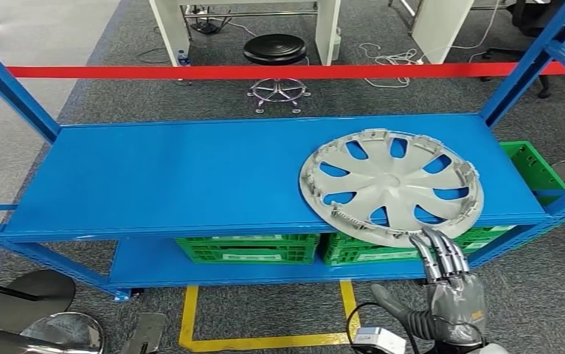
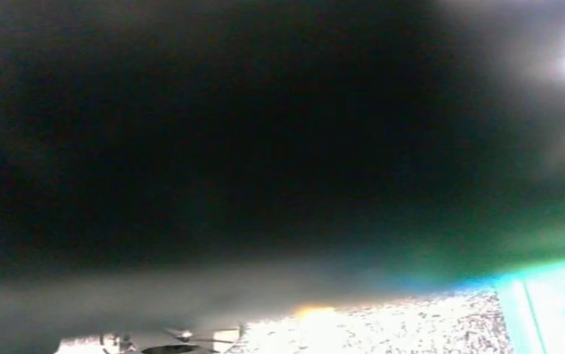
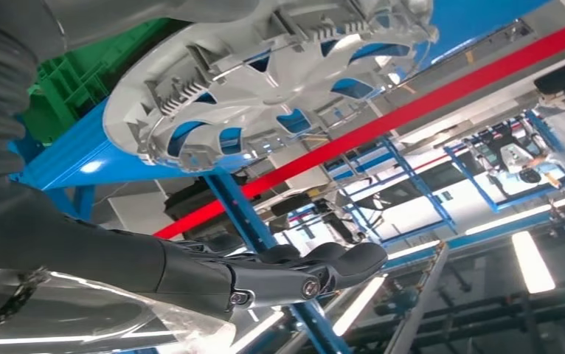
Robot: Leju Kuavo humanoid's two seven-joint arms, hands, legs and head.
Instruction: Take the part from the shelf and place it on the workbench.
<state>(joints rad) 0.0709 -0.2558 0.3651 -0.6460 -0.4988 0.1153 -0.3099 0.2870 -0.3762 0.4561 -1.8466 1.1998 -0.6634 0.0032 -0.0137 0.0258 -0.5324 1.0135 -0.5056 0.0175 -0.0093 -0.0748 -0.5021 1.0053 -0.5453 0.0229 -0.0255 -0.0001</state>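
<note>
Your right hand (image 1: 453, 284) hangs empty, fingers apart, just in front of the wheel cover (image 1: 392, 184) overhanging the blue shelf's (image 1: 176, 177) front edge; nudge its rim downward and it may tip off.

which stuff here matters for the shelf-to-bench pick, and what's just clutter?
Job:
- hubcap, overhanging the front edge
- blue shelf it lies on
- right hand, fingers reaching up over the hubcap's rim

Clutter:
- green crates on the lower shelf
- black stool behind
- red barrier tape
</note>
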